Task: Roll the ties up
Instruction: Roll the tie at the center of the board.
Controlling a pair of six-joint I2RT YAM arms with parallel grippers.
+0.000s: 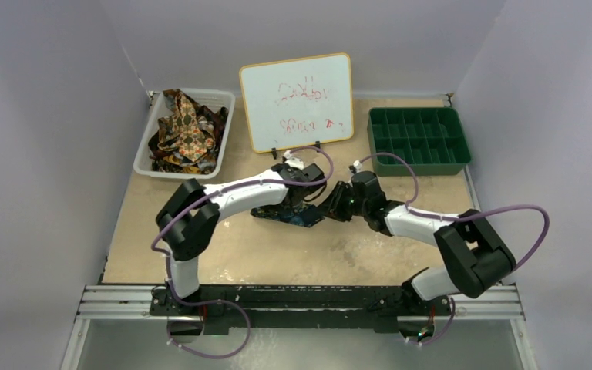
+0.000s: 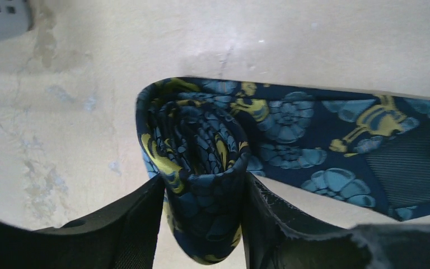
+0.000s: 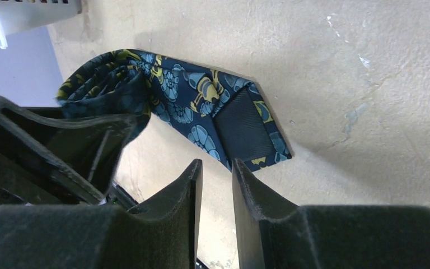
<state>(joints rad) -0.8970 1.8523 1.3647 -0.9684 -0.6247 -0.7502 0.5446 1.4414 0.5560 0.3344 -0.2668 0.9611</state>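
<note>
The left gripper [image 2: 202,180] has its two fingers [image 2: 129,230] on either side of the roll [image 2: 196,134] wound into the navy tie [image 2: 308,126], and it is opening around that coil, which stands on edge with its spiral facing the wrist camera. The right gripper [image 3: 217,168] hovers just short of the tie's loose tail [image 3: 246,131], its jaws drawn to a narrow slit with nothing between them. The tie lies on the table [image 1: 316,258] between the two wrists, near the whiteboard [image 1: 297,100]. Only a short flat length is left unwound, ending in a pointed tip with dark lining showing. To finish well, I judge the left claw should hold the coil firmly enough that the inner turns do not spring loose, but not so hard that it flattens. It should turn toward the tail so each new lap lands square on the last. The right claw could pin or lightly tension the tail against the table, so the fabric feeds in straight rather than skewing into a cone. The cloth looks slippery, so any regrasp should be brief. The white basket [image 1: 228,123] of unrolled ties [image 1: 185,131] and the green divided tray [image 1: 418,168] stand well apart from the work
</note>
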